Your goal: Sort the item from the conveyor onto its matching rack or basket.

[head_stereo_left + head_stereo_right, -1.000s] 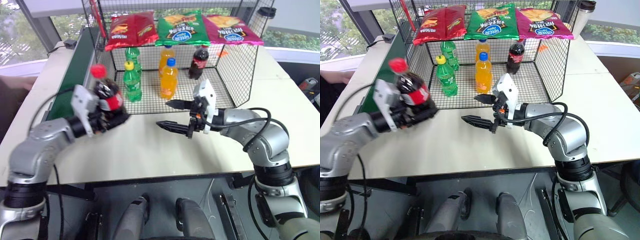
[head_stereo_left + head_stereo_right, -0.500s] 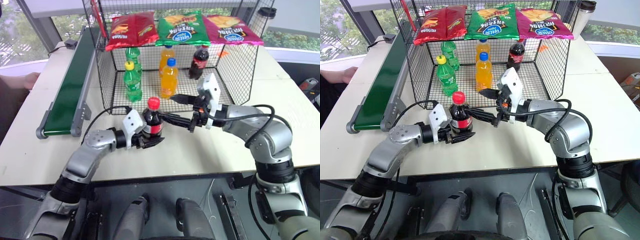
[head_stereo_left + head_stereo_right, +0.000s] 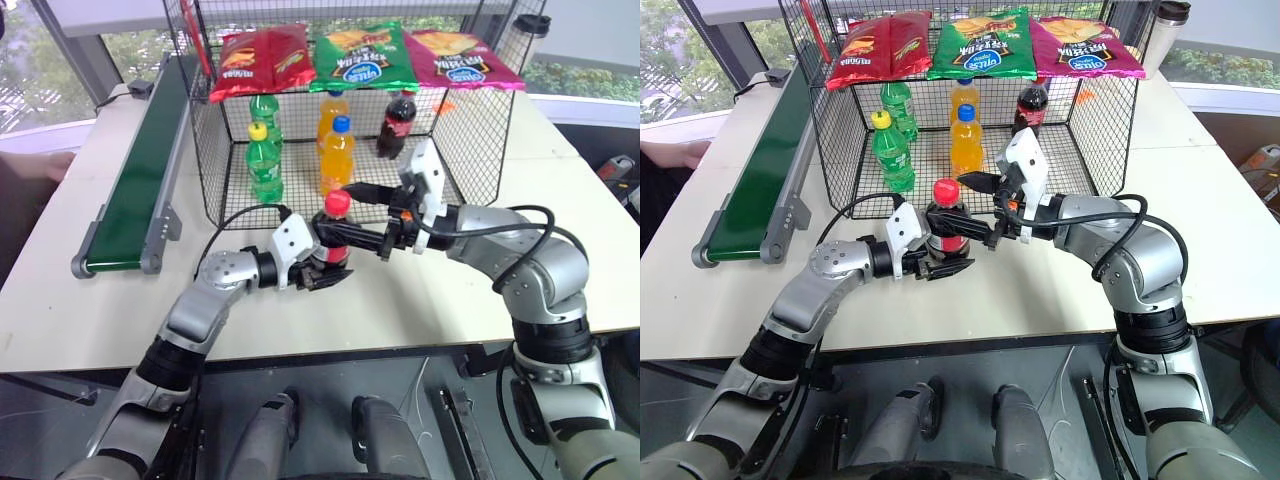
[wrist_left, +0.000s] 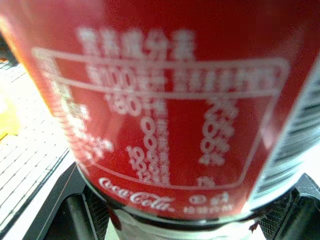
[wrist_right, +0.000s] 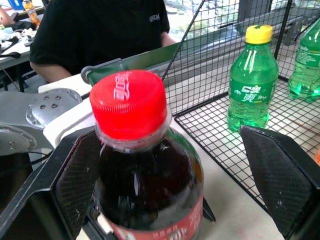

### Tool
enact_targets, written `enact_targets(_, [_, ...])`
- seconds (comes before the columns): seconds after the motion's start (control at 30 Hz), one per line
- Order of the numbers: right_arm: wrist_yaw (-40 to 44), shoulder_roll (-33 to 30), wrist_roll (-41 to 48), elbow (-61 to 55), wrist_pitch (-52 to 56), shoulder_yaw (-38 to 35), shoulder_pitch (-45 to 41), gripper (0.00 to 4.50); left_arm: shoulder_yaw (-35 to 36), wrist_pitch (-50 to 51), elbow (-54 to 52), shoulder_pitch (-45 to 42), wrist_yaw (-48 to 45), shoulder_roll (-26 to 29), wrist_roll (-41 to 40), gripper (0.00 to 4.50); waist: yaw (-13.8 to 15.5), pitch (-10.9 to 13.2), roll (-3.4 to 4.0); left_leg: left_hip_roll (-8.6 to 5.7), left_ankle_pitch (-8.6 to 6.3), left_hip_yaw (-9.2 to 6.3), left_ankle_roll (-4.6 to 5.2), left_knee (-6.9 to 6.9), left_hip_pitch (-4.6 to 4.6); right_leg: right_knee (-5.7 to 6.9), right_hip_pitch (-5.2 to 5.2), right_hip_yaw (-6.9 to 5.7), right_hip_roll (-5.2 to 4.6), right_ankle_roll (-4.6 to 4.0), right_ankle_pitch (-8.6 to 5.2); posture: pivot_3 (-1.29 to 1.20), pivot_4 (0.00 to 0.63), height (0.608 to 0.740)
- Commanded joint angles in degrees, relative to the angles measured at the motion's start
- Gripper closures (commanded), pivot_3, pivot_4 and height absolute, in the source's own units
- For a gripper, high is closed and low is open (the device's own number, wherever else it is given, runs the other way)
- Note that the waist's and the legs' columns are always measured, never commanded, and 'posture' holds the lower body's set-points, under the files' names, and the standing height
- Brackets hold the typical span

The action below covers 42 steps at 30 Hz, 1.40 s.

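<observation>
Your left jaws (image 3: 325, 270) hold the cola (image 3: 333, 232) upright, and your right jaws (image 3: 365, 214) stand wide, one on each side of its neck.

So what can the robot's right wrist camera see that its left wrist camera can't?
The right wrist view shows the cola bottle's red cap, the open right tool with its fingers either side of the bottle, a green soda bottle in the black wire basket, and a person in a black shirt. The left wrist view shows the white print on the red label, very close up. Both show the cola bottle held by the left tool.
</observation>
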Motion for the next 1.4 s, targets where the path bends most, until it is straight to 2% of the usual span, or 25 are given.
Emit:
enact_targets(0.03, [0.27, -0.18, 1.15, -1.19, -0.7, -1.33, -1.46, 0.78, 0.94, -1.72, -2.53, -1.63, 0.13, -0.76, -0.09, 1.5, 0.0, 0.0, 0.0, 0.0, 0.0, 0.0, 0.0, 0.0, 0.0, 0.0, 0.0, 0.0, 0.0, 0.02, 0.01, 0.0, 0.15, 0.738])
enact_targets(0.2, [0.91, -0.05, 2.42, -1.34, -0.82, -1.54, -1.34, 3.19, 2.03, 0.96, -2.92, -1.66, 1.27, -1.52, -1.07, 1.5, 0.0, 0.0, 0.0, 0.0, 0.0, -0.01, 0.01, 0.01, 0.01, 0.02, 0.0, 0.0, 0.04, 0.03, 0.02, 0.0, 0.15, 0.738])
enact_targets(0.23, [0.97, -0.01, 2.49, -1.42, -0.94, -1.53, -1.28, 3.29, 2.31, 1.51, -3.0, -1.7, 1.53, -1.75, -1.26, 1.5, -0.01, 0.0, 0.01, 0.0, 0.0, 0.0, 0.01, 0.01, 0.01, 0.01, 0.0, 0.0, 0.05, 0.03, 0.02, 0.0, 0.15, 0.738])
enact_targets(0.47, [0.12, 0.22, 1.64, -1.32, -1.59, -1.43, -1.38, 3.29, 3.19, 4.52, -3.14, -1.86, 2.06, -2.88, -1.65, 1.5, 0.0, 0.0, 0.0, 0.0, 0.01, 0.0, 0.01, 0.03, 0.01, 0.02, 0.01, 0.0, 0.06, 0.04, 0.02, 0.0, 0.15, 0.738])
enact_targets(0.57, [0.02, 0.14, 1.93, -1.66, -1.48, -1.57, -1.2, 3.29, 4.49, 6.63, -4.04, -2.14, 2.43, -3.76, -3.42, 0.04, 0.01, 0.0, 0.0, 0.0, 0.01, -0.01, 0.01, 0.03, 0.01, 0.03, 0.02, 0.0, 0.06, 0.06, 0.03, 0.0, 0.15, 0.738])
enact_targets(0.77, [-0.38, 0.04, 1.4, -1.43, -1.73, -1.52, -1.11, 3.29, 4.94, 8.87, -5.64, -1.81, 2.33, -3.23, -4.51, 0.01, -0.01, 0.0, 0.0, 0.0, 0.01, 0.0, 0.01, 0.06, 0.03, 0.06, 0.03, -0.01, 0.09, 0.08, 0.04, 0.0, 0.15, 0.738])
enact_targets(1.03, [-6.44, 1.43, -3.22, 3.94, -3.82, -3.09, -3.64, 3.29, 6.51, 11.84, -9.27, 1.97, 3.38, 2.72, -3.49, 0.01, -0.12, 0.01, 0.02, 0.0, 0.01, 0.0, 0.01, 0.06, 0.07, 0.15, 0.03, 0.01, 0.11, 0.01, 0.01, 0.0, 0.15, 0.738])
enact_targets(1.23, [-11.84, 2.95, -3.88, 9.36, -3.25, -6.8, -7.85, 3.29, 9.46, 14.28, -12.65, 7.02, 6.06, 3.54, -5.31, 0.01, 0.0, 0.01, 0.02, 0.0, 0.01, 0.0, 0.0, 0.06, 0.06, 0.16, 0.01, 0.02, 0.11, 0.03, 0.02, 0.0, 0.15, 0.738])
enact_targets(1.4, [-15.44, 3.99, -5.04, 14.76, -5.42, -9.71, -11.3, 3.29, 10.96, 15.25, -14.83, 10.25, 9.88, 1.83, -5.73, 0.01, 0.17, 0.01, 0.02, -0.02, 0.02, 0.01, 0.0, 0.07, 0.06, 0.16, 0.02, 0.02, 0.11, 0.0, 0.01, 0.0, 0.15, 0.738])
